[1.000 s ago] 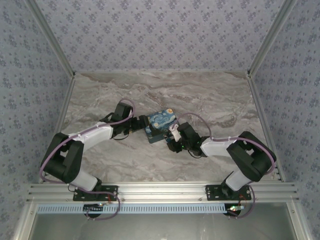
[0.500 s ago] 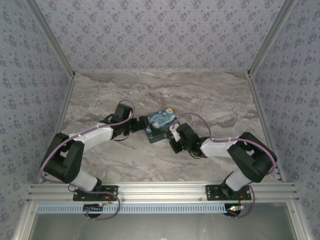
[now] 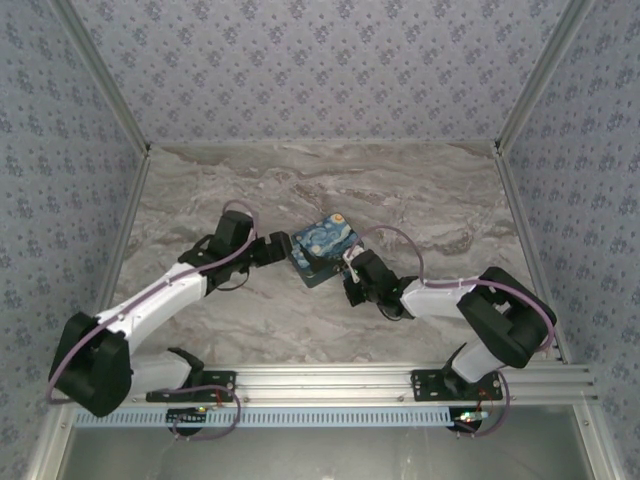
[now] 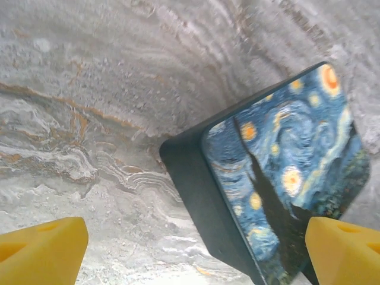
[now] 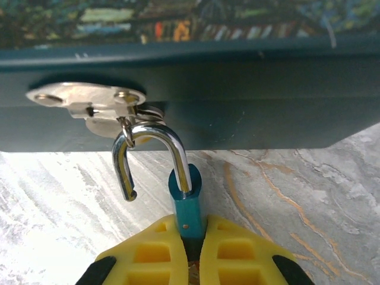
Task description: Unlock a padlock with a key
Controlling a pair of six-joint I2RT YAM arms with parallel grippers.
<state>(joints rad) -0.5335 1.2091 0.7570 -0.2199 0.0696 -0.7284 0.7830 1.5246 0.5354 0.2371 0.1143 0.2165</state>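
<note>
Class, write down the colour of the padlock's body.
The padlock body is teal-blue, with a shiny silver shackle; it shows best in the right wrist view.

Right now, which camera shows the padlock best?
Right wrist camera: the padlock is close up, teal body pinched in the right gripper, shackle open, hooked through the box's hasp. From the top camera it's too small to make out. The left wrist camera faces the box's lid.
</note>
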